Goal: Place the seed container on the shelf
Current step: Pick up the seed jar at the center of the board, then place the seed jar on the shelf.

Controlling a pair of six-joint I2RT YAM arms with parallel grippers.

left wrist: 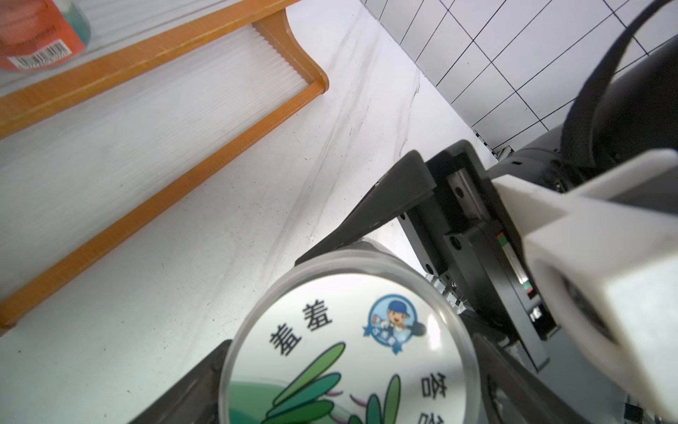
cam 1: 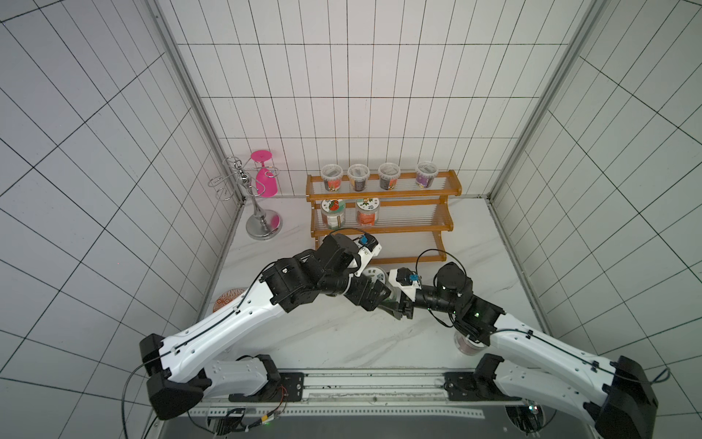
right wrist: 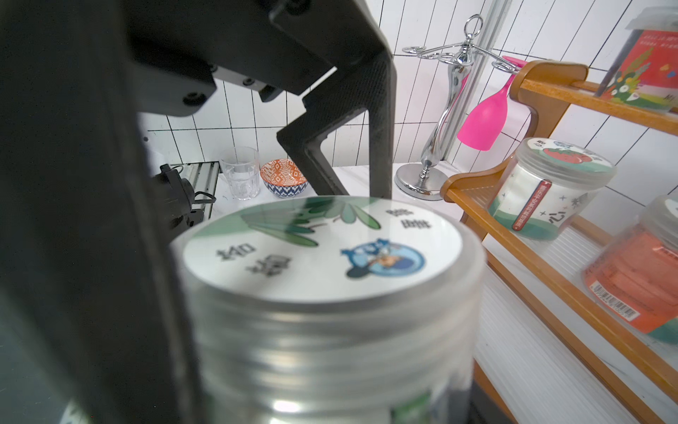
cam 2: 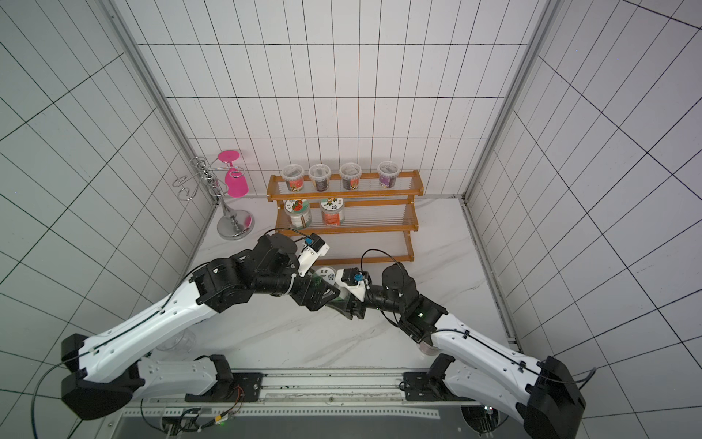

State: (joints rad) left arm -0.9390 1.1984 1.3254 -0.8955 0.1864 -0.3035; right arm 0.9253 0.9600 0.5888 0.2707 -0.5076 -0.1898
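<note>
The seed container (cam 1: 374, 274) (cam 2: 326, 274) is a clear round jar with a white lid printed with green leaves. It is upright in front of the lowest tier of the orange-brown shelf (cam 1: 410, 228) (cam 2: 380, 230). Both grippers meet at it. My left gripper (left wrist: 348, 396) straddles the lid (left wrist: 348, 348) from the left, jaws spread wide, open. My right gripper (right wrist: 330, 367) comes from the right, and its dark finger (right wrist: 110, 293) lies against the jar's side (right wrist: 330, 330), shut on the jar. The jar's base is off the table.
The shelf's top tier holds several small tubs (cam 1: 359, 176); its middle tier holds two jars (cam 1: 332, 213) (cam 1: 367, 211). A silver wire stand (cam 1: 262, 220) with a pink glass (cam 1: 266, 178) stands left of it. A patterned bowl (right wrist: 283, 178) and a tumbler (right wrist: 240, 172) sit by the left wall.
</note>
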